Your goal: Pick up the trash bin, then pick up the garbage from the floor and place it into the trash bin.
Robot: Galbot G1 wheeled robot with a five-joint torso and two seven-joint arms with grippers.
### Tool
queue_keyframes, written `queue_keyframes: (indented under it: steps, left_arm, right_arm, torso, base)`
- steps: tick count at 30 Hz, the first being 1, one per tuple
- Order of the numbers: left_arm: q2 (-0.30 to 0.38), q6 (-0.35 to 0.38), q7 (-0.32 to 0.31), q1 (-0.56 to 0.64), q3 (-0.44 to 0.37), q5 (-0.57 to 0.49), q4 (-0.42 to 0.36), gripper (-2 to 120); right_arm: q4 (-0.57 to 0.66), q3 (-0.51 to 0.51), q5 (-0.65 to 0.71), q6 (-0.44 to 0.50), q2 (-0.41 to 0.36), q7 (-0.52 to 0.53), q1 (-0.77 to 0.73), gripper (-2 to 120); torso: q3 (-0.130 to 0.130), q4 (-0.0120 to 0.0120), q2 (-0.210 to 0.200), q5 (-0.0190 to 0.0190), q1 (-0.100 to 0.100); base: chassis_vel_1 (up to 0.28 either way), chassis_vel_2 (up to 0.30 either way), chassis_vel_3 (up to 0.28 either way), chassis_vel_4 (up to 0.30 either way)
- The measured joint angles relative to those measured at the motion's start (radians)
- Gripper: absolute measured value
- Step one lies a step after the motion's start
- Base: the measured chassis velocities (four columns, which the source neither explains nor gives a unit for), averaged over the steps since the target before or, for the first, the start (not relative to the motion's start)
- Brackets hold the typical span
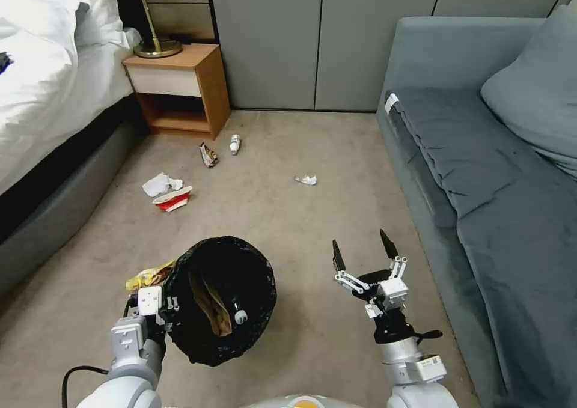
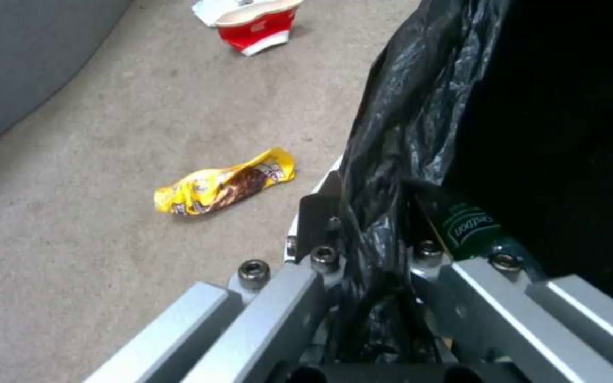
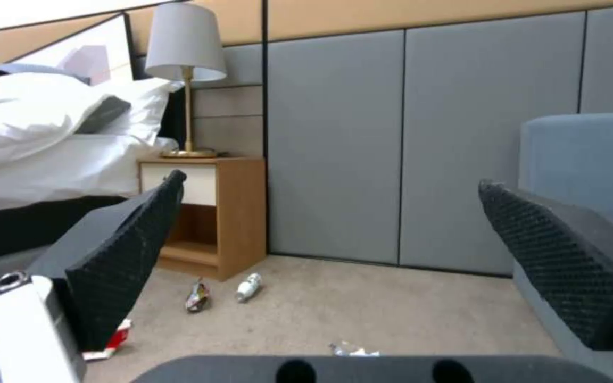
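Bin (image 1: 221,300) apparently in left hand (image 1: 157,304)

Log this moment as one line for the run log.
left end effector: shut on trash bin rim | right end effector: open, empty, above carpet | yellow wrapper: on floor beside bin

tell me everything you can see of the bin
The bin is round, covered by a crinkly black plastic bag over its rim and sides. The left gripper is clamped on the bagged rim at its left side, holding it upright, mouth open, by the yellow wrapper. Inside lie a tan paper bag and a bottle.
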Motion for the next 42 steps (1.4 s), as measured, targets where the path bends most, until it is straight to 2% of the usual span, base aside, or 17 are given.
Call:
queue_keyframes:
  steps: [8,42]
  left_arm:
    - [-0.001,-0.002,0.000,0.002,-0.001,0.000,-0.001,1]
    - [-0.002,-0.006,0.001,0.006,-0.003,0.001,-0.006,1]
  right_arm:
    - [0.000,0.000,0.000,0.001,0.001,-0.001,0.000,100]
    - [0.001,-0.003,0.000,0.003,-0.001,-0.003,0.003,100]
  torso:
    - [0.000,0.0000,0.000,0.0000,0.000]
    - [0.000,0.0000,0.000,0.0002,0.000]
  base:
    - [-0.101,0.081,0.094,-0.093]
    - [-0.202,0.199,0.201,-0.196]
